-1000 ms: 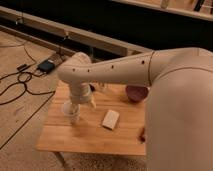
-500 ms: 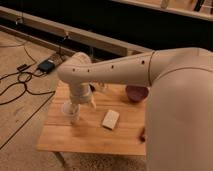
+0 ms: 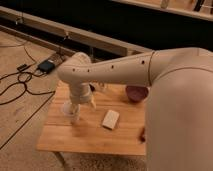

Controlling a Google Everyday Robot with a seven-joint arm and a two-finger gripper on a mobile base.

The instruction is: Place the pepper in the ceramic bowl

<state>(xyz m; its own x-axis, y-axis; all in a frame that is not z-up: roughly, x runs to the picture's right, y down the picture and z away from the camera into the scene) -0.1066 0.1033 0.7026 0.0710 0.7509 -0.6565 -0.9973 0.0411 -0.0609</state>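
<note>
gripper (image 3: 81, 111): hanging spread near the left edge of the worktop (image 3: 90, 137), empty
pepper (image 3: 143, 134): apparently lying at the front right edge, outside the ceramic bowl (image 3: 136, 93)
change: gripper is staying put; grasp not yet begun

wooden table (image 3: 75, 141), big white arm (image 3: 125, 67) reaching across, gripper (image 3: 84, 110) wide open over the left side, maroon bowl (image 3: 136, 92) back right, pale block (image 3: 110, 119) mid-table

Beneath the jaws, a light wooden table (image 3: 92, 139); left of them, tan floor (image 3: 20, 127) with black cables (image 3: 14, 82); beyond, a pale ledge (image 3: 100, 42) and dark wall (image 3: 125, 22).
</note>
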